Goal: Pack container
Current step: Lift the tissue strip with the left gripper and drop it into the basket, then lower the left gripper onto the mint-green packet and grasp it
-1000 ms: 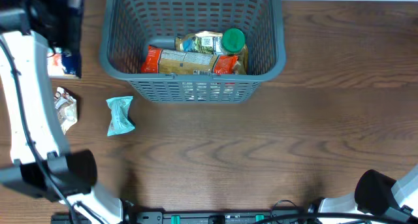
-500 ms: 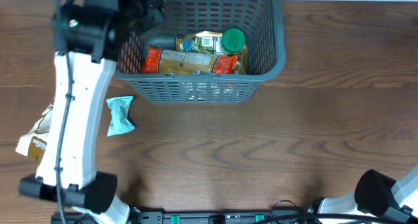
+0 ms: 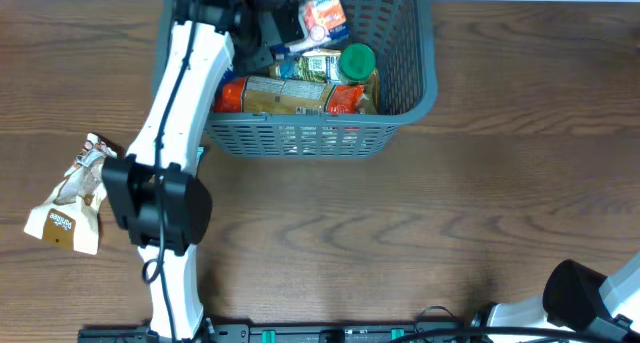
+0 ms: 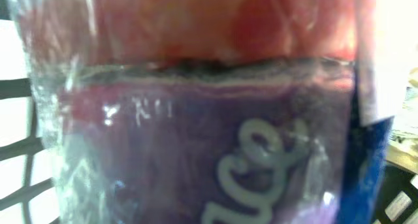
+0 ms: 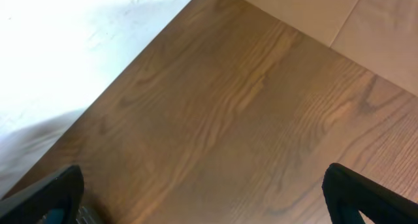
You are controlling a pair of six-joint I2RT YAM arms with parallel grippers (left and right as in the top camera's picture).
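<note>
The grey-blue slotted container (image 3: 418, 83) stands at the back middle of the table. It holds a green-lidded jar (image 3: 357, 61) and several snack packets (image 3: 285, 93). My left gripper (image 3: 292, 25) reaches over the container's back left and is shut on a red, white and blue snack packet (image 3: 326, 17), held above the contents. That packet (image 4: 209, 119) fills the left wrist view and hides the fingers. My right gripper (image 5: 206, 198) is open and empty over bare wood, far from the container.
A brown and white snack packet lies at the table's left. My left arm (image 3: 165, 163) stretches from the front left up to the container. The right arm's base (image 3: 590, 295) is at the front right corner. The table's edge shows in the right wrist view (image 5: 130, 61).
My left arm has swung from the table's far left to over the container, carrying the snack packet. It now covers the teal packet beside the container. The right arm has not moved.
</note>
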